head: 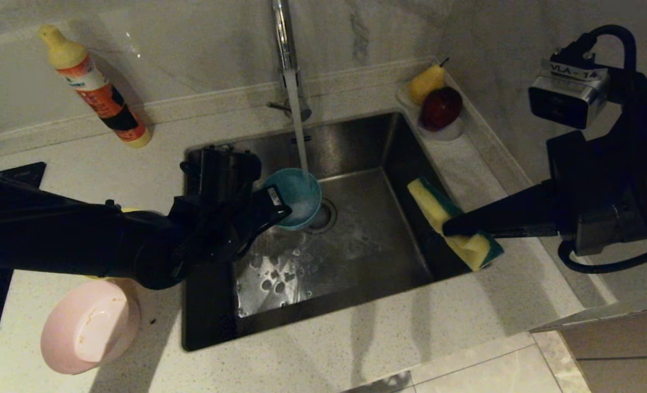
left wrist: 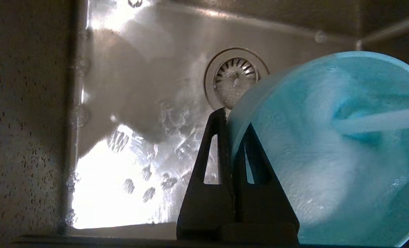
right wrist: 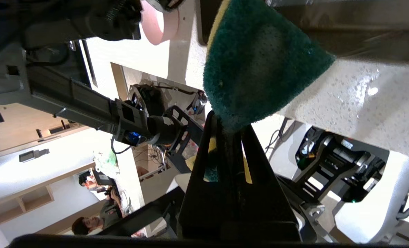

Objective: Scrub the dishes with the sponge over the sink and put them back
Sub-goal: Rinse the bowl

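Observation:
My left gripper (head: 281,210) (left wrist: 230,120) is shut on the rim of the light blue bowl (head: 297,197) (left wrist: 328,151), holding it tilted over the sink (head: 356,245) near the drain (left wrist: 235,77). Water from the tap (head: 286,49) runs into the bowl. Off to the right, over the sink's right edge, my right gripper (head: 448,229) (right wrist: 229,121) is shut on the sponge (head: 454,224) (right wrist: 259,62), its green face toward the wrist camera. The pink bowl (head: 89,326) sits upright on the counter at the front left. A sliver of yellow (head: 130,209) peeks from behind the left arm.
A detergent bottle (head: 95,87) stands at the back left of the counter. A small white dish (head: 449,131) with an apple (head: 441,107) and a pear (head: 426,83) stands at the sink's back right corner. The wet sink floor (left wrist: 139,172) has soap spots.

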{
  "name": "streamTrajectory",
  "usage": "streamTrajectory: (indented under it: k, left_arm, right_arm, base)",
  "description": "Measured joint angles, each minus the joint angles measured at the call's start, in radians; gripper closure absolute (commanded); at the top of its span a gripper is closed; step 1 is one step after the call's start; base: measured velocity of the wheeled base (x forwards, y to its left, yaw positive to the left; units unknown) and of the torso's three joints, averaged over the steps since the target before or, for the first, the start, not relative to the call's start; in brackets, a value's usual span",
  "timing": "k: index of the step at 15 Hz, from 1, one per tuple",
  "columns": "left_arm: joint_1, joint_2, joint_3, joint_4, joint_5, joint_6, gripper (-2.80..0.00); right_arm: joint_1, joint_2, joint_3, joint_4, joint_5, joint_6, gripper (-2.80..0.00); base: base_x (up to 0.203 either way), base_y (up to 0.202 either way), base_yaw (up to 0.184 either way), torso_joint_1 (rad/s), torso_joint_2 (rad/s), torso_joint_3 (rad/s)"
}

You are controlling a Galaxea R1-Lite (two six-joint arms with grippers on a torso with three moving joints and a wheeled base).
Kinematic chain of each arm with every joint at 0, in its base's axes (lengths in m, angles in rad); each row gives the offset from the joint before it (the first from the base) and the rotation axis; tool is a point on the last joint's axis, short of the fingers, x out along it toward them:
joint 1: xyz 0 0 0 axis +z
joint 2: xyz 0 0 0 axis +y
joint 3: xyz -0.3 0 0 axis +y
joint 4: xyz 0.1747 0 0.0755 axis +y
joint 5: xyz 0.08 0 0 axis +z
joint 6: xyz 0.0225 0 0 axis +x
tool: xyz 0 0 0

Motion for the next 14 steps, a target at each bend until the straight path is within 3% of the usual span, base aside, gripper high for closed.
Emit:
streamTrajectory:
  k: [3,5,8,14]
  left_arm:
    - [-0.001,-0.018,0.020,-0.013,0.014,0.021,0.00]
    - [0.002,-0.049,0.039,-0.021,0.051,0.092,0.00]
    - [0.022,-0.128,0.111,-0.156,0.096,0.289,0.00]
    - [0.040,-0.192,0.370,-0.716,0.080,0.787,0.00]
  right_arm:
    - [0.000,-0.017,0.028,0.001,0.002,0.000,0.00]
    - [0.000,-0.028,0.048,-0.001,0.002,-0.001,0.00]
    - [0.001,-0.041,0.094,-0.025,0.003,0.000,0.00]
    - [0.002,-0.051,0.179,-0.141,0.004,0.004,0.00]
  base:
    - [0.000,0.000,0.000,0.000,0.00,0.000]
    - [0.000,0.000,0.000,0.000,0.00,0.000]
    - [0.000,0.000,0.000,0.000,0.00,0.000]
    - [0.000,0.000,0.000,0.000,0.00,0.000]
